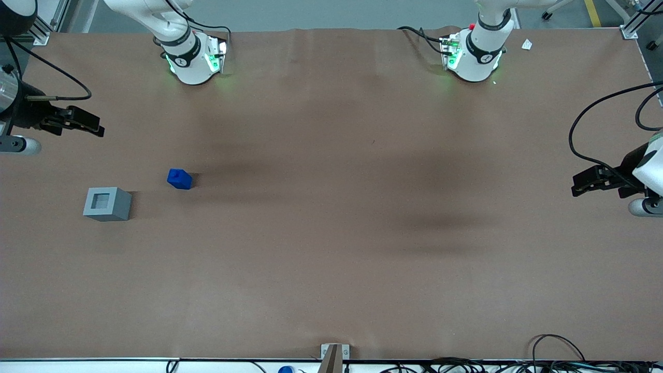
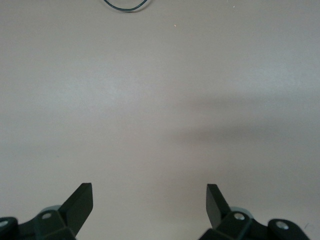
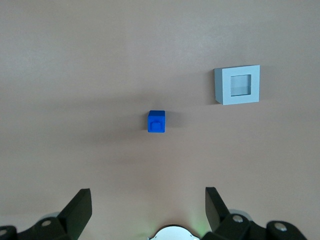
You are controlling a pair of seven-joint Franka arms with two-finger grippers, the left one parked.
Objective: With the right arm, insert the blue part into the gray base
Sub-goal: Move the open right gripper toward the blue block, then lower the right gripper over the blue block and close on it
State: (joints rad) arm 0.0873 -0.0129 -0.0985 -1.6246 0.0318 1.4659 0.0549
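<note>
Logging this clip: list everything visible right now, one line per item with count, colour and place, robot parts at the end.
blue part: one, bright blue, lying free on the table, farther from the front camera than the gray base and apart from it.
gray base: one, matte gray with a lighter rim, on the table toward the working arm's end, socket facing up and empty.
table: one, brown covering.
cables: several, black, along the table edge nearest the front camera.
right arm: one, white with black bands.
gripper: one, black, open, holding nothing, high above the table, farther from the front camera than the blue part; jaws spread wide in the right wrist view.
</note>
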